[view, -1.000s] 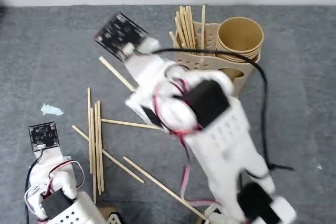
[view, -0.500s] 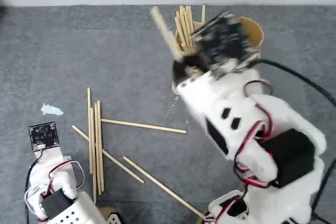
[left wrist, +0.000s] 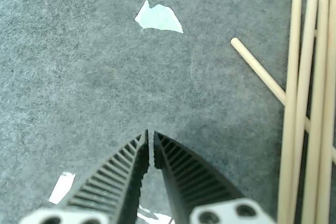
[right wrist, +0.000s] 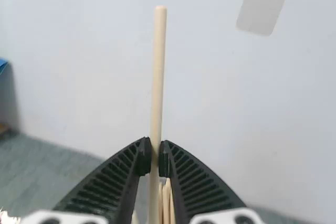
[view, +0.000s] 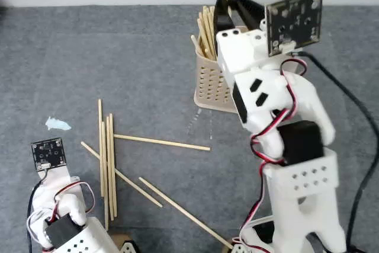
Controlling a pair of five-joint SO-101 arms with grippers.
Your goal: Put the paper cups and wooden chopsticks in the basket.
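Wooden chopsticks (view: 108,164) lay loose on the grey surface toward its near-left corner, several side by side and a few crossed. Just beside them, at the near edge, the left gripper (left wrist: 149,135) hung over bare surface with its fingers pressed together on nothing, a paper scrap (left wrist: 157,17) ahead of it. Near the far edge stood the basket (view: 210,87), already with a bunch of sticks (view: 207,28) in one compartment. Above it the right gripper (right wrist: 152,150) was clamped on one chopstick (right wrist: 157,77), upright, most of its length below the fingers. I judged that, if released so high, it could strike the standing sticks and tip out over the rim.
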